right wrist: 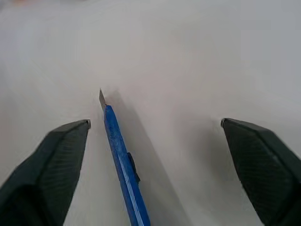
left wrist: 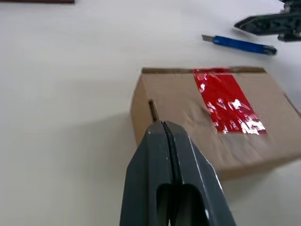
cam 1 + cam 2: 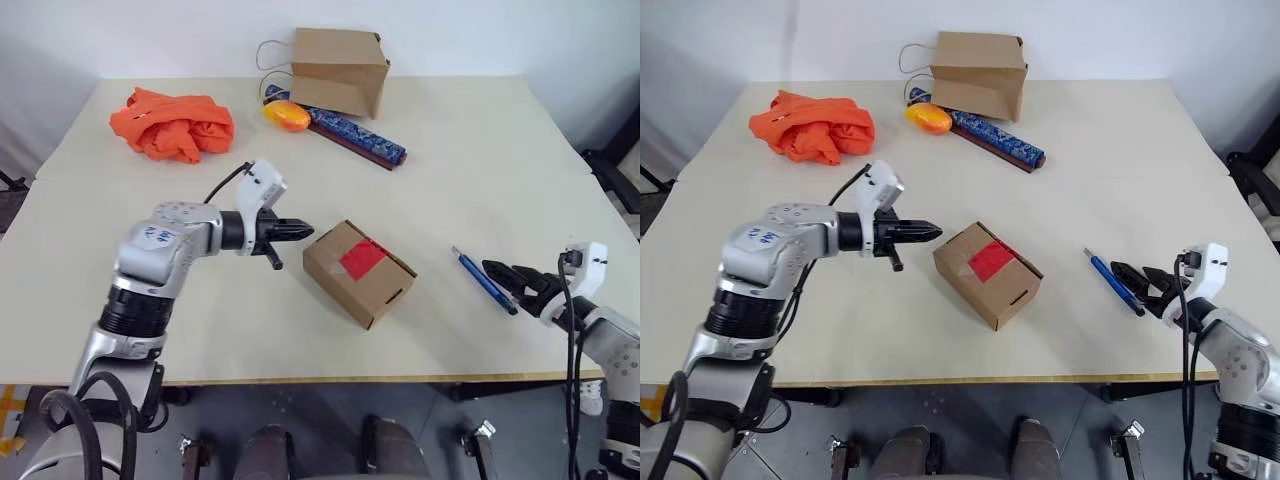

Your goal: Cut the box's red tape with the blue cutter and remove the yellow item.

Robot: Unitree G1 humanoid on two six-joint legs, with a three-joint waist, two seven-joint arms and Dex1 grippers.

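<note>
The box (image 3: 345,275) lies on the table's middle with the red tape (image 3: 362,258) across its top; the tape (image 2: 225,101) looks wrinkled. My left gripper (image 3: 300,231) is shut and empty, its tip (image 2: 162,125) hovering just left of the box's corner. The blue cutter (image 3: 483,280) lies flat on the table to the right of the box. My right gripper (image 1: 155,123) stands wide open with the cutter (image 1: 122,165) lying between its fingers, touching neither. The yellow item is in plain view.
At the back stand a brown paper bag (image 3: 340,70), an orange-yellow fruit-like thing (image 3: 286,116) and a long blue patterned rod (image 3: 365,140). An orange cloth bundle (image 3: 172,123) lies back left. The table's front edge (image 3: 330,380) runs just below the box.
</note>
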